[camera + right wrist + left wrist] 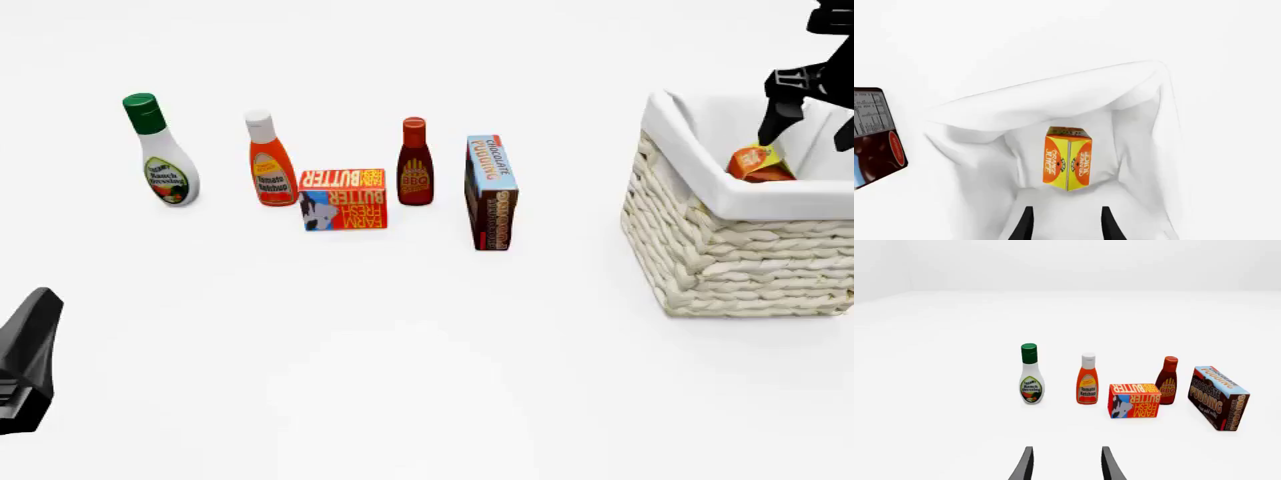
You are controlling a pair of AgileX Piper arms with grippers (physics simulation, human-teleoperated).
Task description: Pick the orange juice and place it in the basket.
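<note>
The orange juice [761, 163] lies tilted inside the basket [734, 250], only its top showing over the white cloth rim. In the right wrist view the orange and yellow carton [1067, 162] rests on the lining of the basket [1054, 95]. My right gripper [806, 132] hangs above the basket, open and empty, clear of the carton; its fingers [1107, 220] frame the carton from above. My left gripper [34, 330] is at the near left, low over the table. It is open and empty in the left wrist view [1066, 460].
A row of groceries stands left of the basket: a ranch dressing bottle [163, 152], a ketchup bottle [270, 160], a butter box [344, 199], a BBQ sauce bottle [415, 163] and a chocolate pudding box [491, 192].
</note>
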